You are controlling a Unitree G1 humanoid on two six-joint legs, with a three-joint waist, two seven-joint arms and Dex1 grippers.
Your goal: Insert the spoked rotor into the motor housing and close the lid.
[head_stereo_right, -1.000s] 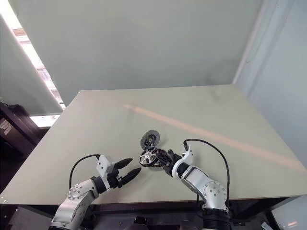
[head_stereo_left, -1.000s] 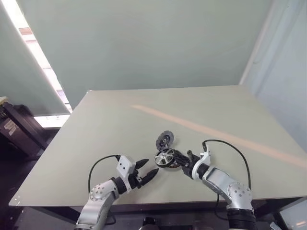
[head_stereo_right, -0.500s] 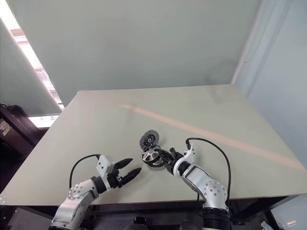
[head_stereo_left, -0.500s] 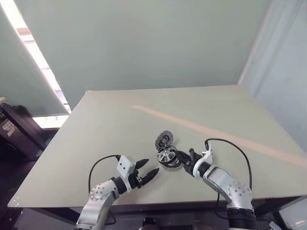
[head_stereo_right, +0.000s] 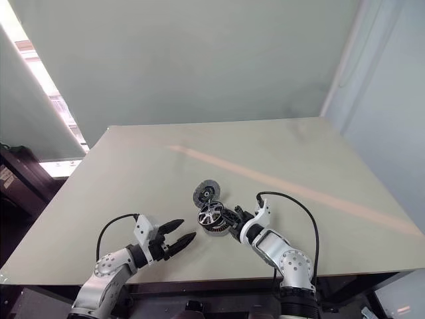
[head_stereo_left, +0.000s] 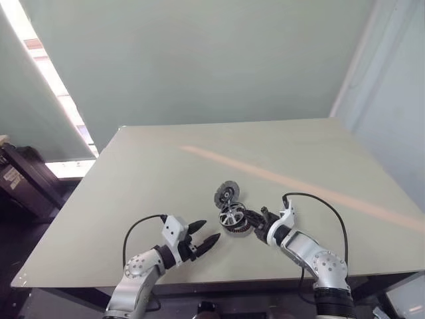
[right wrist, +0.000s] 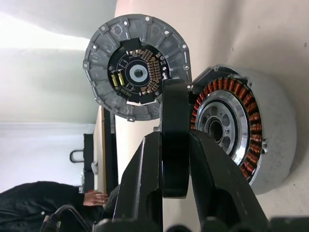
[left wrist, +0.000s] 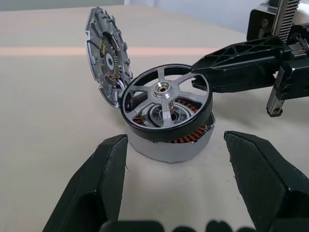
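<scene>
From the head views, a pale table (head_stereo_left: pixel 166 173) carries the motor housing (head_stereo_left: pixel 236 226) near its front edge, and everything else sits around that housing. The lid (head_stereo_left: pixel 227 193) stands propped open just beyond the housing, joined at its edge. The right gripper (head_stereo_left: pixel 251 221) reaches in from the housing's right side and is clamped on the rim of the spoked rotor (head_stereo_left: pixel 230 216), which rests tilted on top of the housing. The left gripper (head_stereo_left: pixel 203 235) hovers just left of the housing, its fingers spread and holding nothing. In the left wrist view, the rotor (left wrist: pixel 166 103) lies askew over the housing (left wrist: pixel 170 140): one edge sits lower, the other is lifted, and copper windings show beneath it. The right gripper's black fingers (left wrist: pixel 241 58) pinch the raised rim, and the lid (left wrist: pixel 107 54) stands nearly upright behind. In the right wrist view, the rotor rim (right wrist: pixel 175 140) is seen edge-on between the two fingers, beside the housing's (right wrist: pixel 251 140) copper ring and silvery centre, with the lid's (right wrist: pixel 136 65) circuit face beyond. A person's hand (right wrist: pixel 94 197) shows far off. The likely risk is that the rotor, still tilted, jams or slides off if released before its hub lines up with the centre; the lid would then not close flat.
</scene>
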